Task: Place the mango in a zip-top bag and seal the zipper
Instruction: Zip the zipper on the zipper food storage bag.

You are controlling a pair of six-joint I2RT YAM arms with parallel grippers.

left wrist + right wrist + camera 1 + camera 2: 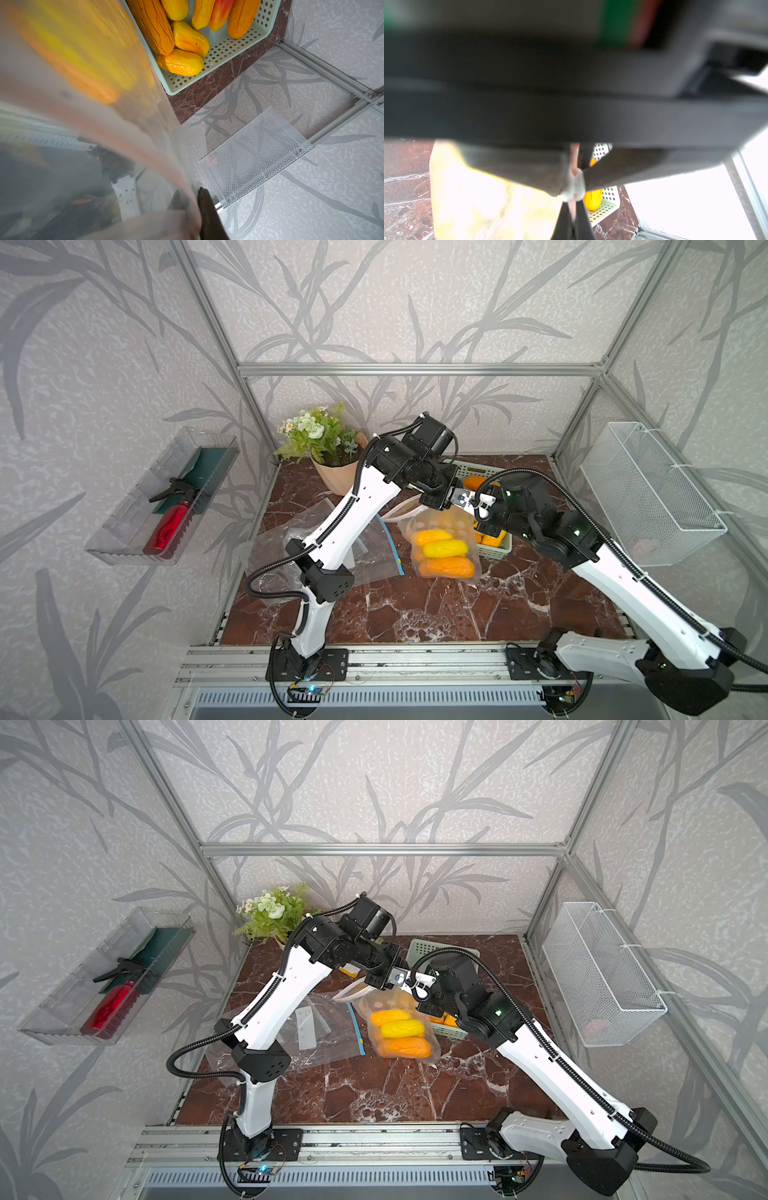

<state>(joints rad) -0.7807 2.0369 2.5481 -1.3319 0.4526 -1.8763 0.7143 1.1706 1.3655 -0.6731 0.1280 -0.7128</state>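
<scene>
A clear zip-top bag stands on the marble table, hanging from its top edge. Inside it are three mangoes, orange, yellow and orange. Both grippers meet at the bag's top right corner. My left gripper is closing on the bag's rim, with a dark finger on each side of the film. My right gripper is shut on the pinkish zipper strip just beside it. The left gripper's body blocks most of the right wrist view.
A green perforated basket with several more mangoes stands behind the bag. An empty zip-top bag lies flat under the left arm. A bouquet is at the back. A wire basket and a clear tray hang on the side walls.
</scene>
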